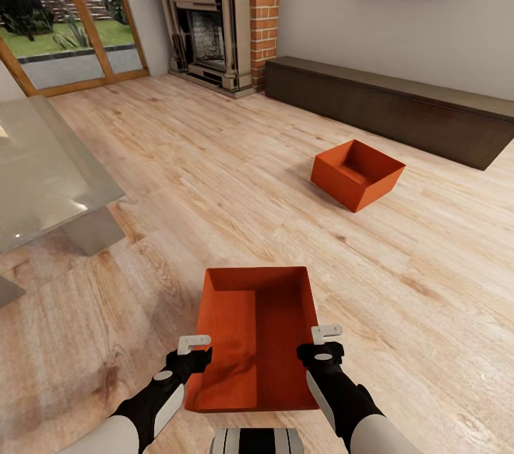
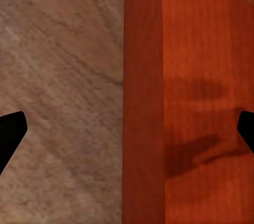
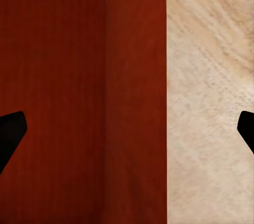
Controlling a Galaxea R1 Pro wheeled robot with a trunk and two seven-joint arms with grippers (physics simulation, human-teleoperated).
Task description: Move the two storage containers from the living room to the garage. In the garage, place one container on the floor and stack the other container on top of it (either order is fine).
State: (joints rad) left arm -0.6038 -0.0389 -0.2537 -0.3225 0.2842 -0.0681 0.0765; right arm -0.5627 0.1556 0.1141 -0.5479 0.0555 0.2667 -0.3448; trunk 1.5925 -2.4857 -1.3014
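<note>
Straddling near bin walls, both jaws wide

Spread open on near storage container (image 1: 257,340), one side wall between each pair of fingers: left gripper (image 1: 193,354), right gripper (image 1: 325,342). No squeeze visible. Second storage container (image 1: 357,173) just before dark low cabinet (image 1: 400,108).

Near container (image 1: 255,347) between both claws; far container (image 1: 357,174) before cabinet (image 1: 400,108).

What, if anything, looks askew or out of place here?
The far storage container, by the long dark cabinet, sits turned at an angle to it and stands upright. The near storage container lies square between the left pincer and right pincer, each open astride a side wall. Nothing is spilled or damaged.
</note>
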